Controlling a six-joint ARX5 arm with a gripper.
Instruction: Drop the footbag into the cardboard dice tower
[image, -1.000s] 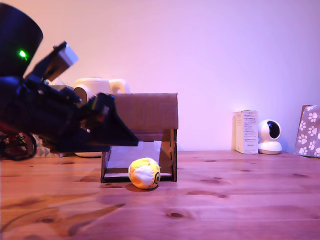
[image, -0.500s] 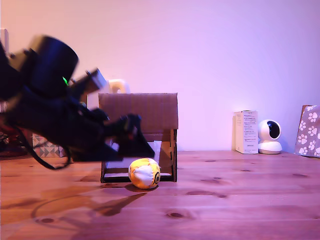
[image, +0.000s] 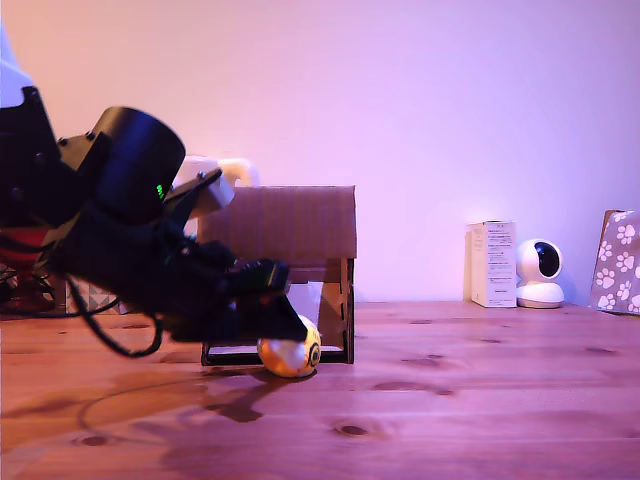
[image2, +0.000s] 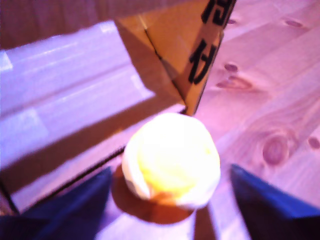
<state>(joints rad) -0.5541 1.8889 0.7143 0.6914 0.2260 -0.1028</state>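
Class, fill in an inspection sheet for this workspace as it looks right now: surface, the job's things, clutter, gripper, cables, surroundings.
Surface: knotty wooden table, bare in the foreground.
Job's things: orange, yellow and white soft footbag lies on the table at the lower front opening of the brown corrugated cardboard dice tower.
Clutter: white box, white round camera, paw-print patterned box, cream kettle-like appliance behind the tower.
Gripper: dark gripper open, one finger on each side of the footbag, not closed on it.
Cables: black cable loops under the arm.
Surroundings: plain wall in pinkish light.
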